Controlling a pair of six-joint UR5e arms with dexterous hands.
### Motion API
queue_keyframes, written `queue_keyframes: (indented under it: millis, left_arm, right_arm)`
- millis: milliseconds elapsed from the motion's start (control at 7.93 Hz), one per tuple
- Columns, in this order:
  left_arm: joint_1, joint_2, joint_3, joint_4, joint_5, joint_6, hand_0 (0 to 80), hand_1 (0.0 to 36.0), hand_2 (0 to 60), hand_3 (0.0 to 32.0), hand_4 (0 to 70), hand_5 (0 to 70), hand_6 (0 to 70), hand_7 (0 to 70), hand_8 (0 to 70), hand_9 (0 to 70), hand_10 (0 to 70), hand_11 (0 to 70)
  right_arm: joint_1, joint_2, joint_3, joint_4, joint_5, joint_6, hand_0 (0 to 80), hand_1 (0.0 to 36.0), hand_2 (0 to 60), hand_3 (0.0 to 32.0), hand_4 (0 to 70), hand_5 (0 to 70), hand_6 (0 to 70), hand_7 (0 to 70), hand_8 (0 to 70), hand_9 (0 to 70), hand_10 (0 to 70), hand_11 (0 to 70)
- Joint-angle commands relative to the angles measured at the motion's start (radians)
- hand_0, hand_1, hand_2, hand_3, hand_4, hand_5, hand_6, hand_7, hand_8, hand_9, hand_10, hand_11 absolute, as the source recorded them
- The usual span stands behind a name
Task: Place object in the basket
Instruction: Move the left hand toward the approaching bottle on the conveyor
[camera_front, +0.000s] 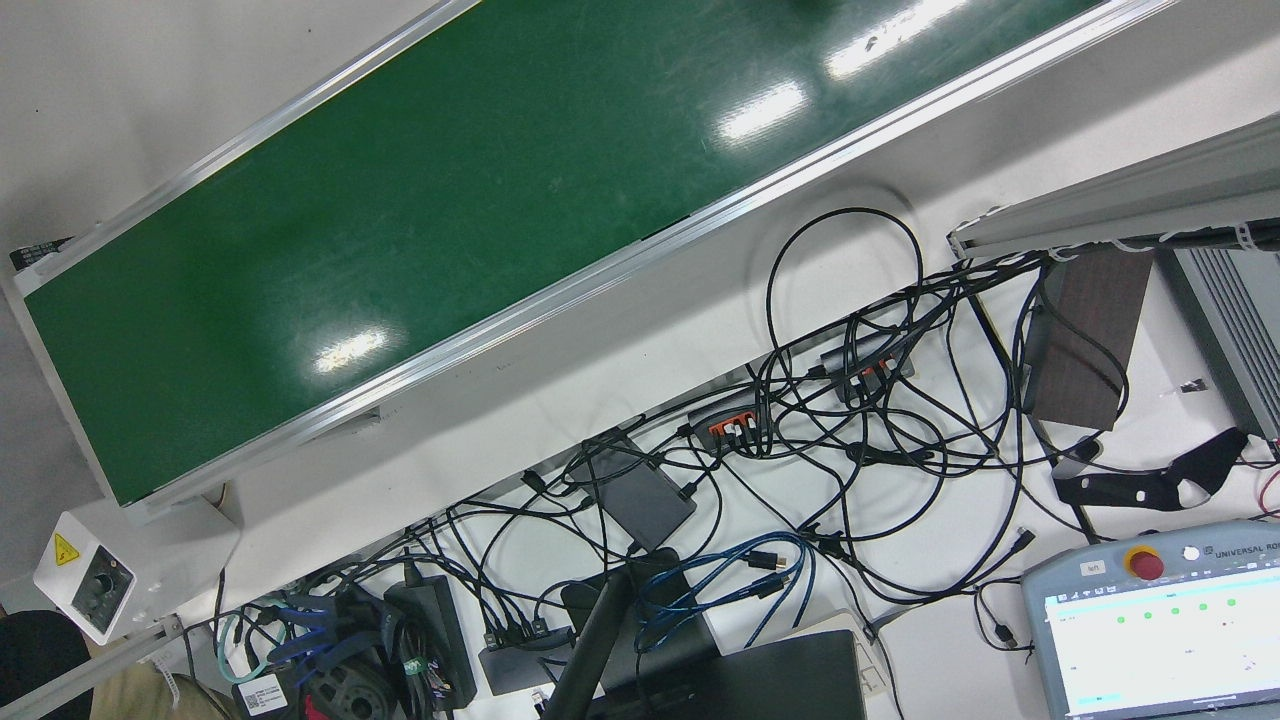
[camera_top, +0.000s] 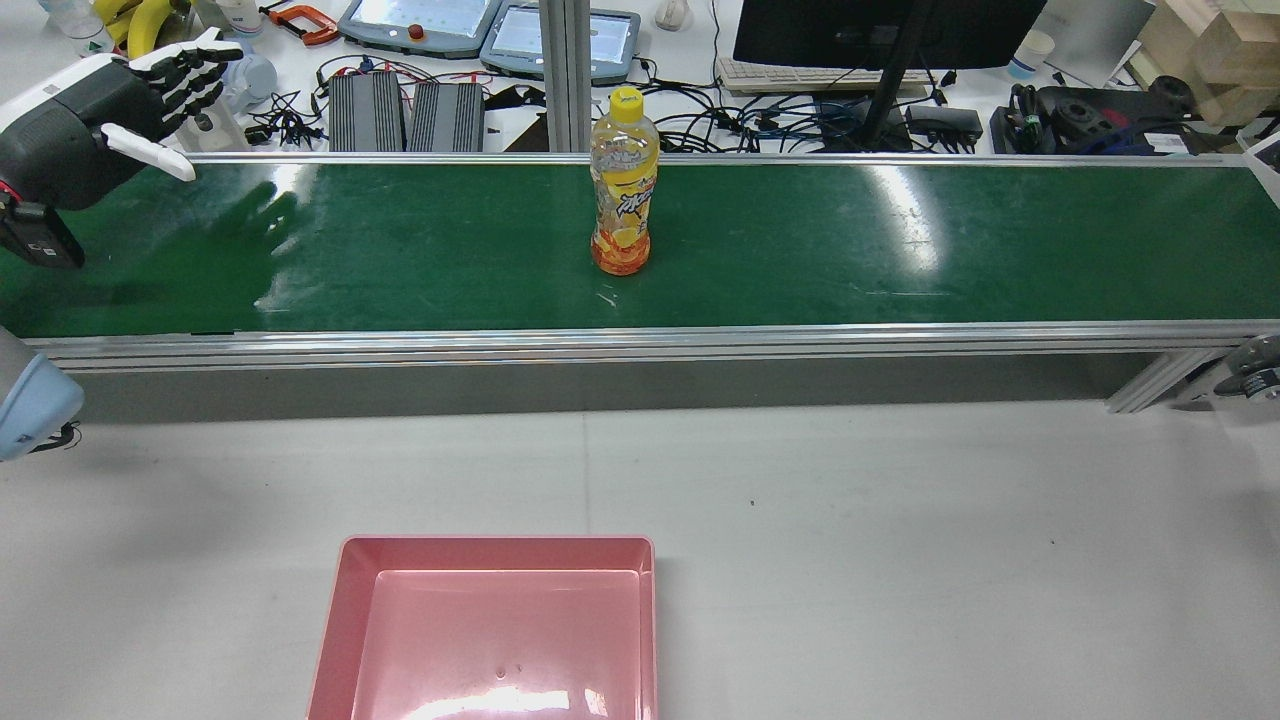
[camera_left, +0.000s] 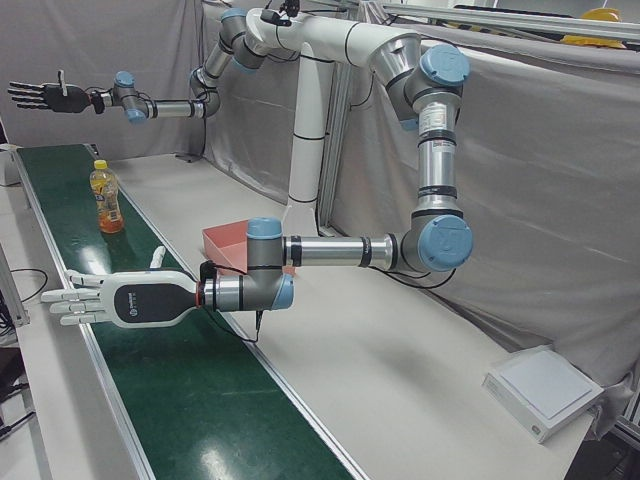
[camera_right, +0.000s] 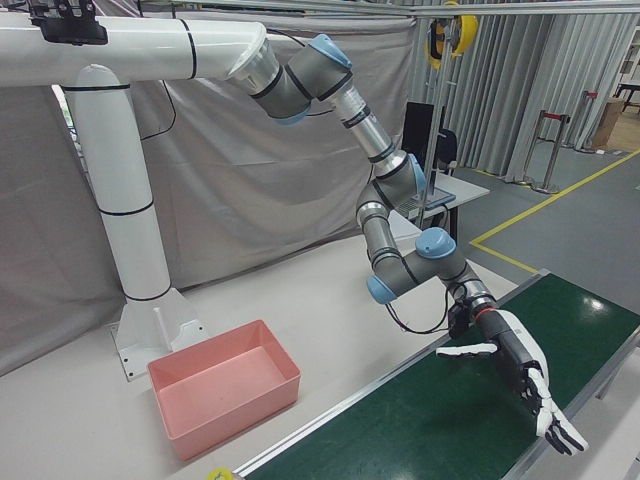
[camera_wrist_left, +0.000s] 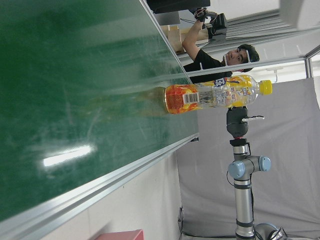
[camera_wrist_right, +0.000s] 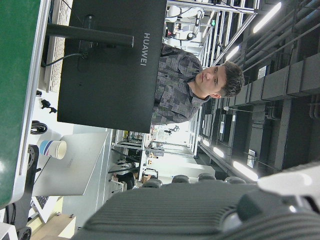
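**Lots of room on the green belt**

The bottle (camera_top: 623, 180) stands alone in the middle of the green belt (camera_top: 850, 250). The belt is bare on both sides of it. The white table (camera_top: 900, 550) between the belt and the pink basket (camera_top: 340, 620) is bare too. The basket is open on top.

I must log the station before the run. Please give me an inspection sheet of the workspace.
Surface: green belt, bare except the bottle.
Job's things: bottle upright on the belt; pink basket empty on the white table.
Clutter: monitor, cup on the desk behind.
Hands: left hand open, right hand open, both holding nothing.
Cables: black tangle on the desk.
Surroundings: grey curtain; a person beyond the desk.
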Motion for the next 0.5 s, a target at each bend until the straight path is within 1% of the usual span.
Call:
queue_keyframes:
  millis: [0, 252, 378]
  left_arm:
    - [0.036, -0.033, -0.001, 0.013, 0.000, 0.000, 58.5, 8.5, 0.0, 0.0, 13.1, 21.3, 0.0, 1.8, 3.0, 4.3, 0.9, 2.9]
    - [0.040, -0.039, -0.001, 0.040, -0.002, 0.028, 58.6, 8.4, 0.0, 0.0, 13.7, 20.7, 0.0, 2.1, 3.2, 4.8, 1.6, 4.0]
    - [0.040, -0.050, -0.001, 0.047, -0.002, 0.030, 58.2, 8.2, 0.0, 0.0, 13.0, 19.6, 0.0, 2.0, 3.3, 4.6, 2.3, 5.0]
  right_arm:
    - [0.000, 0.000, 0.000, 0.000, 0.000, 0.000, 0.0, 0.0, 0.0, 0.0, 0.0, 0.0, 0.0, 0.0, 0.0, 0.0, 0.0, 0.0]
    - [0.000, 0.000, 0.000, 0.000, 0.000, 0.000, 0.0, 0.0, 0.0, 0.0, 0.0, 0.0, 0.0, 0.0, 0.0, 0.0, 0.0, 0.0]
    - [0.000, 0.000, 0.000, 0.000, 0.000, 0.000, 0.0, 0.0, 0.0, 0.0, 0.0, 0.0, 0.0, 0.0, 0.0, 0.0, 0.0, 0.0]
